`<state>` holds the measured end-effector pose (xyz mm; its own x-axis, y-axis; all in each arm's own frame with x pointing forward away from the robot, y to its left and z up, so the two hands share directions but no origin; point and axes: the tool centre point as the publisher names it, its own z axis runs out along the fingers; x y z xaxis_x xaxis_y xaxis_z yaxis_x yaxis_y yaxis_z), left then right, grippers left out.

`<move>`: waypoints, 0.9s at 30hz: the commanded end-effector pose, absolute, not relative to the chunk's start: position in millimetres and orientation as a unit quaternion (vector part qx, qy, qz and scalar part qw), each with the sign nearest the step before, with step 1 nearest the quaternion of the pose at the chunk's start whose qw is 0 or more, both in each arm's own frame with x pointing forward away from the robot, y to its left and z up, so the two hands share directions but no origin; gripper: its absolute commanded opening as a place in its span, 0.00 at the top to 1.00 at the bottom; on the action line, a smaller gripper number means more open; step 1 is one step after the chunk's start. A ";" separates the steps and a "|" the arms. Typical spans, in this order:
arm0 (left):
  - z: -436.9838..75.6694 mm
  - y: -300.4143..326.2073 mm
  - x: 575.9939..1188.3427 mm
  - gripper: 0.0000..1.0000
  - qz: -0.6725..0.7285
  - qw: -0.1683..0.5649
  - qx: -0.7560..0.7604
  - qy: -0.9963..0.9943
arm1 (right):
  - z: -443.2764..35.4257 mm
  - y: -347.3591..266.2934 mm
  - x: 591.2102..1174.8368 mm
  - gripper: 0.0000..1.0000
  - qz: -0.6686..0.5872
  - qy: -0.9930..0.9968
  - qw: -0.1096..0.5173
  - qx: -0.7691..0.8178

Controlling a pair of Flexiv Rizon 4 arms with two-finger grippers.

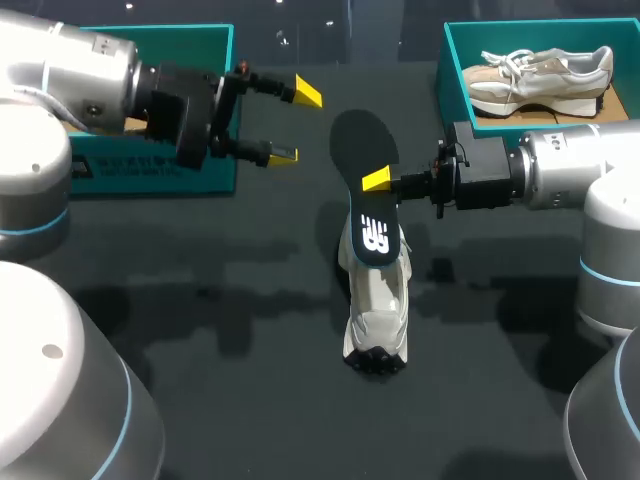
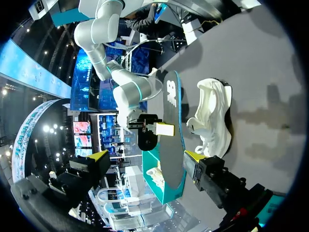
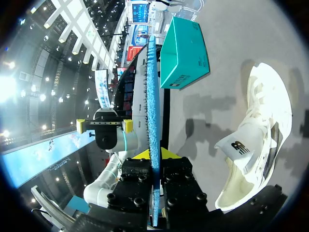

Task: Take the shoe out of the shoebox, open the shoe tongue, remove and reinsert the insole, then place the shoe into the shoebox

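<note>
Insole [image 1: 358, 150] (bendy, likely light) is hanging pinched by its edge in right gripper [image 1: 378, 181]; left gripper [image 1: 296, 124], at its ten o'clock, is gaping empty.

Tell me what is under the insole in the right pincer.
The white shoe sits on the table beneath the insole. The insole's logo end hides the shoe's far part in the head view.

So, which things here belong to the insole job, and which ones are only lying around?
In the job:
- white shoe
- black insole, held in the right gripper
- left gripper, open
- probably the left teal shoebox

Only lying about, it seems:
- right teal shoebox
- beige shoe inside it
</note>
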<state>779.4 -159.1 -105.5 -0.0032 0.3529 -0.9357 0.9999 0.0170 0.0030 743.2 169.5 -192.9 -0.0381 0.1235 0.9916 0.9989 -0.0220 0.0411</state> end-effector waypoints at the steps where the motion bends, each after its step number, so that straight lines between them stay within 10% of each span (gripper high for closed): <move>1: -85.3 -159.2 791.9 0.00 -0.338 0.317 0.632 0.621 | -193.0 170.9 743.0 1.00 -0.483 -0.534 0.451 -0.527; 14: -73.1 -164.7 798.5 0.00 -0.333 0.296 0.642 0.624 | -193.0 170.9 743.0 1.00 -0.483 -0.534 0.451 -0.527; 27: -47.2 -203.4 807.5 0.00 -0.237 0.108 0.694 0.671 | -193.0 170.9 743.0 1.00 -0.483 -0.534 0.451 -0.527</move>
